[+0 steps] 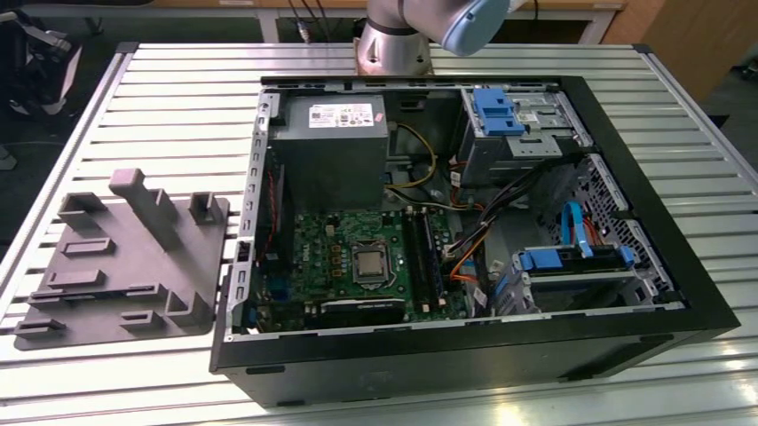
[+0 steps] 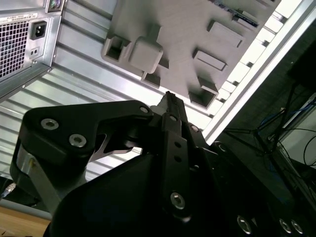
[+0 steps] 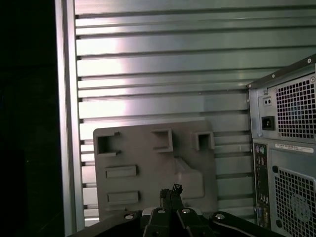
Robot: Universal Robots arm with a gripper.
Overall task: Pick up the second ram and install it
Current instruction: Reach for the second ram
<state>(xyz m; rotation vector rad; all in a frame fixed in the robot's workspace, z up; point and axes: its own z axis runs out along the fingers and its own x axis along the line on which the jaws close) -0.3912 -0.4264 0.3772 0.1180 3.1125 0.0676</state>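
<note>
A ribbed aluminium table (image 1: 166,98) carries everything here, silver slats running across. Closest in, in both wrist views, the black two-fingered gripper (image 3: 171,191) (image 2: 170,101) hangs above the table. Its fingers are pressed together with nothing between them, so it's empty by my read.

Just under it sits the pale grey moulded plastic tray (image 3: 148,148). Posts and pockets are cast into it, presumably so each part waits in a known pose. And there's the second ram (image 2: 245,18), a thin dark stick with a green-blue edge. In the second wrist view it lies in a pocket at the tray's border, apart from the fingertips and not yet picked up.

Beyond the tray, the black desktop computer case (image 1: 474,359) lies on its side with the panel off. That turns the green motherboard (image 1: 337,244) face up, and the long black memory slots (image 1: 422,253) look reachable from above. Whether one slot is already filled, I can't tell.

At the far edge, the silver-and-blue arm (image 1: 397,35) climbs out of shot.
</note>
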